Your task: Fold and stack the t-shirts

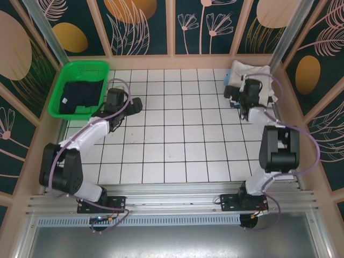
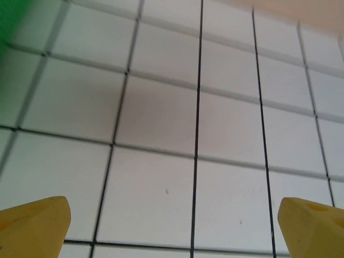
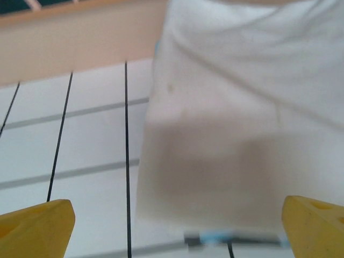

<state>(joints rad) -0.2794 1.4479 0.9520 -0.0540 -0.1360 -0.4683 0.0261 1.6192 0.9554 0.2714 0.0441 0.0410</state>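
Observation:
A folded cream-white t-shirt (image 1: pixel 252 72) tops a stack at the table's back right corner. The right wrist view shows it (image 3: pixel 231 134) close up, with a light blue edge (image 3: pixel 220 236) and a dark edge peeking out beneath. My right gripper (image 1: pixel 235 99) (image 3: pixel 177 231) hovers at the stack's near edge, open, yellow fingertips (image 3: pixel 37 226) wide apart, nothing held. A dark navy t-shirt (image 1: pixel 80 97) lies crumpled in the green basket. My left gripper (image 1: pixel 135 104) (image 2: pixel 174 231) stands open above bare tile just right of the basket, empty.
The green mesh basket (image 1: pixel 70 70) sits at the back left corner. Wooden walls (image 1: pixel 172 55) fence the white tiled table (image 1: pixel 177 140) at the back and sides. A metal rail (image 1: pixel 161 201) with both arm bases runs along the near edge.

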